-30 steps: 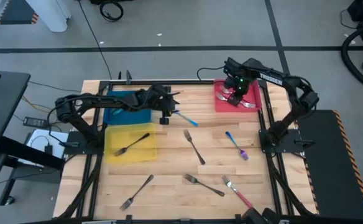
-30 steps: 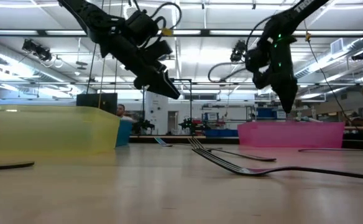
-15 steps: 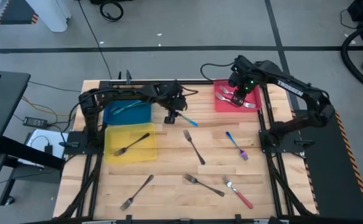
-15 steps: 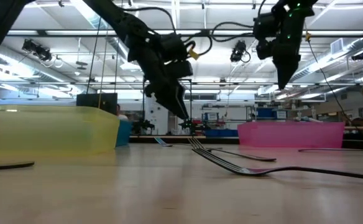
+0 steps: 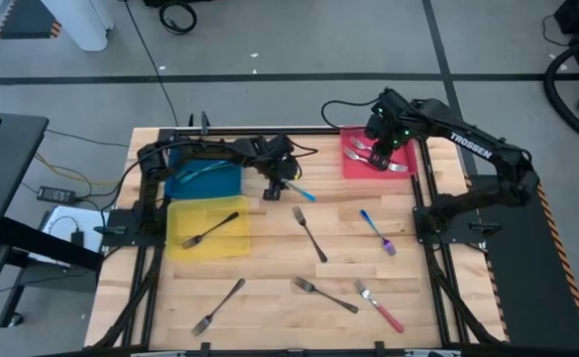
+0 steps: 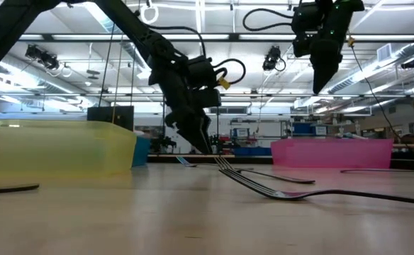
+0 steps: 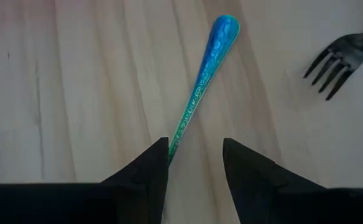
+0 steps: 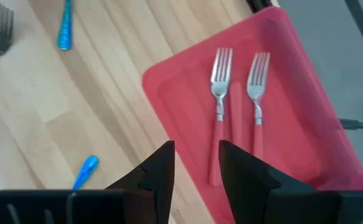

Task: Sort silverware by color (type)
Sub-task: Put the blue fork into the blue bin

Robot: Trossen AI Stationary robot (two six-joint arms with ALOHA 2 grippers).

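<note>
Left gripper [image 7: 194, 168]: jaws apart, empty, low over the table, a blue-handled fork [image 7: 201, 84] lying between the fingertips.

Right gripper [image 8: 195, 165]: apart, empty, raised above the red tray [image 8: 306, 87].

Sorted:
- three red forks [image 8: 219, 99] below it
- one in the blue tray [image 5: 202, 176]
- one in the yellow tray [image 5: 208, 228]

Six forks are left on the wood.

Writing: "TROSSEN" on the right arm [image 5: 468, 147].

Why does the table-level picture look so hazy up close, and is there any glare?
In the low view the near table and the fork lying close by are soft, and bright ceiling lights wash out the room behind; the yellow tray glows through. In the left wrist view the blue handle is sharp, with a small sheen at its tip.
</note>
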